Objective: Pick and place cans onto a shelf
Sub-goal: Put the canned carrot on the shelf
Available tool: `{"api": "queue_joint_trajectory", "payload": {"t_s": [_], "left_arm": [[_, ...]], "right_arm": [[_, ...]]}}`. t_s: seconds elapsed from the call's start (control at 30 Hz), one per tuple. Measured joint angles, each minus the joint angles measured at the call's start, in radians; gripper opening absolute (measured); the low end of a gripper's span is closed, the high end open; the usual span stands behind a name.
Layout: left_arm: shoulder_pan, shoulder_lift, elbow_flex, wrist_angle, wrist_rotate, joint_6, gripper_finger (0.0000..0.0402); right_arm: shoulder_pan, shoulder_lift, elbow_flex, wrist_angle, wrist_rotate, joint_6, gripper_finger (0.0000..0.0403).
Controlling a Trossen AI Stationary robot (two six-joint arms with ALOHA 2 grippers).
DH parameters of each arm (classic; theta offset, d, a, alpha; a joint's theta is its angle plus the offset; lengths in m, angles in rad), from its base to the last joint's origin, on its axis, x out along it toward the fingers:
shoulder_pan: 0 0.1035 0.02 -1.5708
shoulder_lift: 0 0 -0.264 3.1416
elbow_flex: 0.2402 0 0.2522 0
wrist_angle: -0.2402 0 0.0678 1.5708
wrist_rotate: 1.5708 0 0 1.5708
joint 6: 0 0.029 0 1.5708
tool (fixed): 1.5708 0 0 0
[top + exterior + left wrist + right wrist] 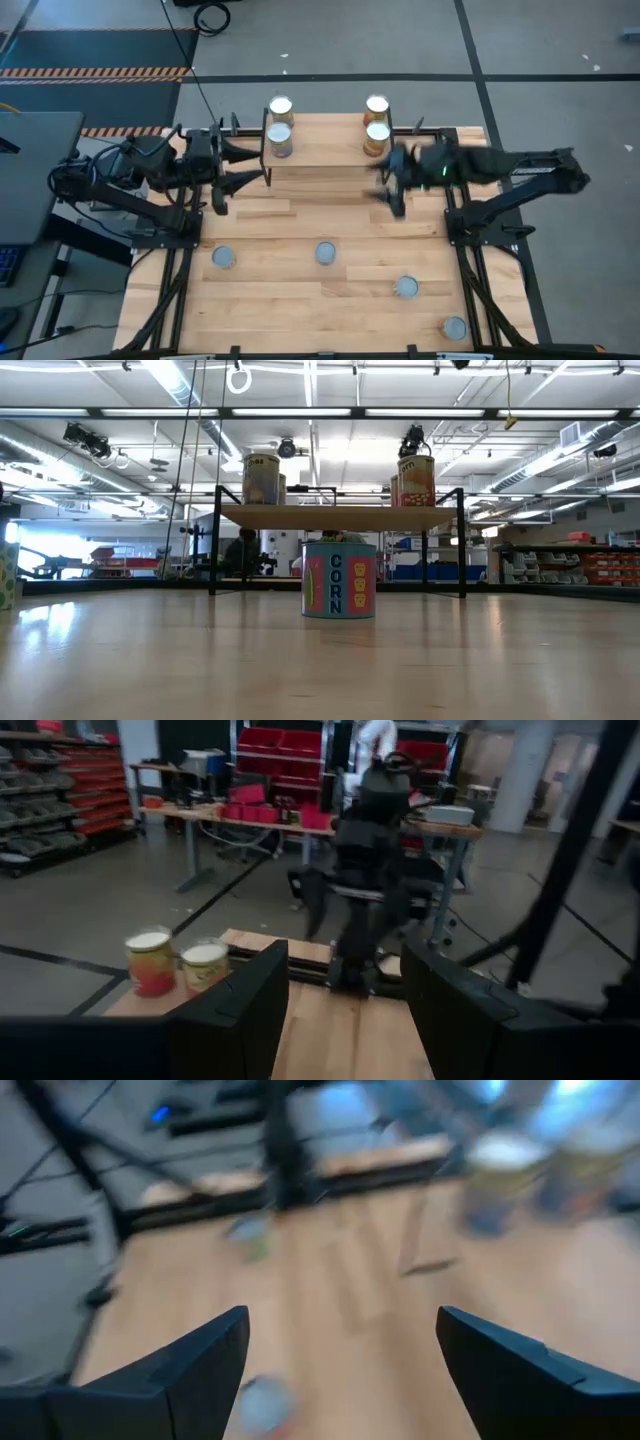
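Observation:
The shelf (325, 150) stands at the table's far middle, and its light board on black legs also shows in the low view (335, 516). Two cans (280, 135) stand at its left end and two cans (377, 135) at its right end. Several more cans stand upright on the table: one (223, 257), one (326, 252), one (406, 287) and one (454, 327). A blue corn can (339, 580) stands in front of the shelf. My left gripper (258, 165) (345, 970) is open and empty at the shelf's left end. My right gripper (382, 182) (340, 1330) is open and empty by the shelf's right end.
The slatted wooden tabletop (300, 300) has bare boards between the loose cans. Black arm bases (165, 235) (490, 235) stand at the left and right edges. In the left wrist view the right arm (370, 870) stands across the table.

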Motion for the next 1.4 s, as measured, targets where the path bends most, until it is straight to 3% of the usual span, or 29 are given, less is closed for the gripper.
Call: {"api": "queue_joint_trajectory", "payload": {"t_s": [0.2,0.43,0.57,0.7,0.83,1.0,1.23,1.4], "left_arm": [[-0.079,0.0,0.0,-0.112,0.0,-0.036,0.0199],[-0.133,0.002,0.0,-0.236,-0.002,-0.12,0.0199],[-0.151,0.002,0.0,-0.264,-0.01,-0.135,0.0199],[-0.161,0.002,0.0,-0.285,-0.011,-0.141,0.0199],[-0.161,0.002,0.0,-0.295,-0.011,-0.146,0.0199],[-0.161,0.002,0.0,-0.295,-0.04,-0.151,0.0199],[-0.161,0.002,0.0,-0.294,-0.078,-0.163,0.0199],[-0.161,0.002,0.0,-0.293,-0.09,-0.167,0.0199]], "right_arm": [[0.285,0.091,0.0,-0.127,0.068,0.33,0.032],[0.518,0.199,0.0,-0.405,-0.059,0.689,0.0314],[0.615,0.265,0.0,-0.473,-0.09,0.69,0.0313],[0.669,0.349,0.0,-0.469,-0.076,0.549,0.0314],[0.688,0.451,0.0,-0.469,-0.129,0.422,0.0323],[0.67,0.552,0.0,-0.48,-0.195,0.398,0.035],[0.62,0.556,-0.016,-0.492,-0.191,0.417,0.0395],[0.617,0.543,-0.081,-0.448,-0.188,0.408,0.0398]]}}
